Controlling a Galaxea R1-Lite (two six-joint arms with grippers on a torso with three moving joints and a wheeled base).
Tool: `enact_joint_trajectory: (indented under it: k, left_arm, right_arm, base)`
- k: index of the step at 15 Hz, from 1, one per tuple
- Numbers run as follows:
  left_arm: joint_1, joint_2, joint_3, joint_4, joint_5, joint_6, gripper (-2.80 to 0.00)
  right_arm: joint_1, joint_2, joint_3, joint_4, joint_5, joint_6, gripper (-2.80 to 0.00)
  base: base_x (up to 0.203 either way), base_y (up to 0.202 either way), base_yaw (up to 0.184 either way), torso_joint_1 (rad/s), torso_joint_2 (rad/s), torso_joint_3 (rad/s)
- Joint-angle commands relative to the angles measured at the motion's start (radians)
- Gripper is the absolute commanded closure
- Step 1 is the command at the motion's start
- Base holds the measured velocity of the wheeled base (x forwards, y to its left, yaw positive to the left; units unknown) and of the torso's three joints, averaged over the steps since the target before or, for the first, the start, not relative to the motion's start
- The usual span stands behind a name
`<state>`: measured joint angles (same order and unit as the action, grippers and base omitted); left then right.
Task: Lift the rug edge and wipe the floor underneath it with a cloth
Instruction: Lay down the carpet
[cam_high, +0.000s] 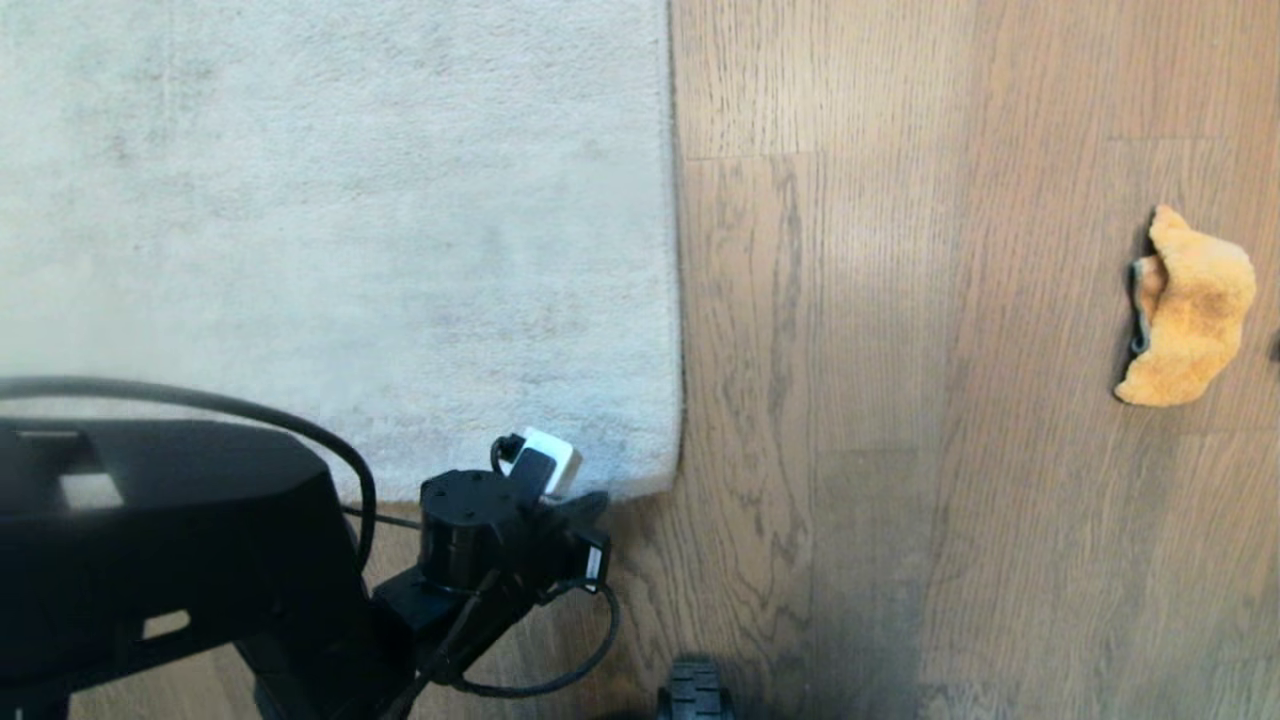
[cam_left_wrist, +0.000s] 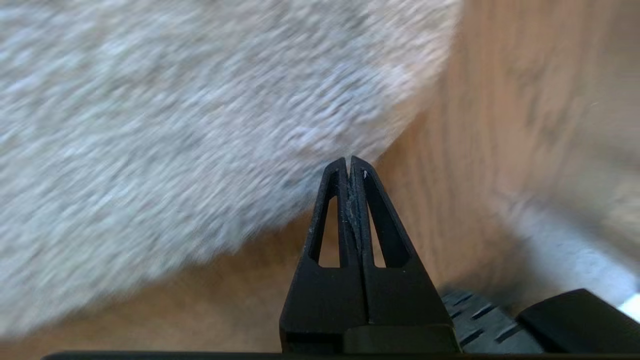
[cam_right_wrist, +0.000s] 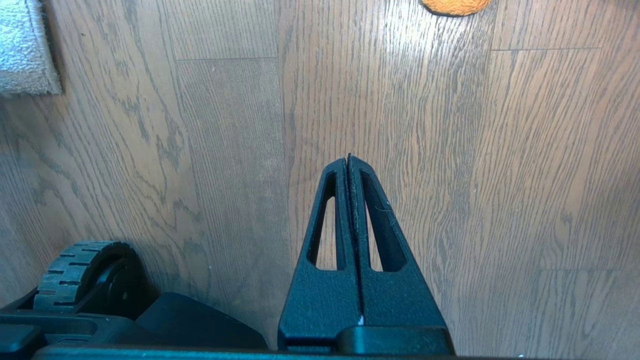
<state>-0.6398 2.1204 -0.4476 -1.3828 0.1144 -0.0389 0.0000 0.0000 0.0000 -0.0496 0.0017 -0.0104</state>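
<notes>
**Left gripper at the rug corner, cloth lying far off to the right**

The pale grey rug fills the left and far part of the head view, and the rug edge (cam_high: 678, 300) runs straight down to a near-right corner that lies flat on the floor (cam_high: 850, 400). The left gripper (cam_left_wrist: 348, 161) hovers just over that corner, its two black fingers pressed together with nothing between them (the wrist view shows the tips right at the rim of the pile, though whether they touch it cannot be told). The cloth (cam_high: 1190, 310), an orange-tan crumpled rag, sits on the bare planks well apart from the rug, at the right side of the scene. The right gripper (cam_right_wrist: 348, 159) hangs over open floor between rug and cloth, fingers closed together and empty. A ridged black wheel (cam_right_wrist: 75, 270) of the base shows near the robot.
</notes>
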Motion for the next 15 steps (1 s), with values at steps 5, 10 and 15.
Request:
enact_joint_trajectory:
  k: [5,10,15]
  left_arm:
    - [0.004,0.088,-0.026,-0.063,-0.033,0.004,0.0]
    - [0.038,0.101,-0.028,-0.079,-0.033,0.13,0.0]
    - [0.042,0.078,-0.019,-0.093,-0.033,0.172,0.0]
  right_arm:
    - [0.0,0.002,0.0,-0.001,0.0,0.0,0.0]
    - [0.0,0.002,0.0,-0.001,0.0,0.0,0.0]
    - [0.0,0.002,0.0,-0.001,0.0,0.0,0.0]
  base:
    - [0.0,0.0,0.0,0.0,0.0,0.0]
    - [0.0,0.0,0.0,0.0,0.0,0.0]
    - [0.0,0.0,0.0,0.0,0.0,0.0]
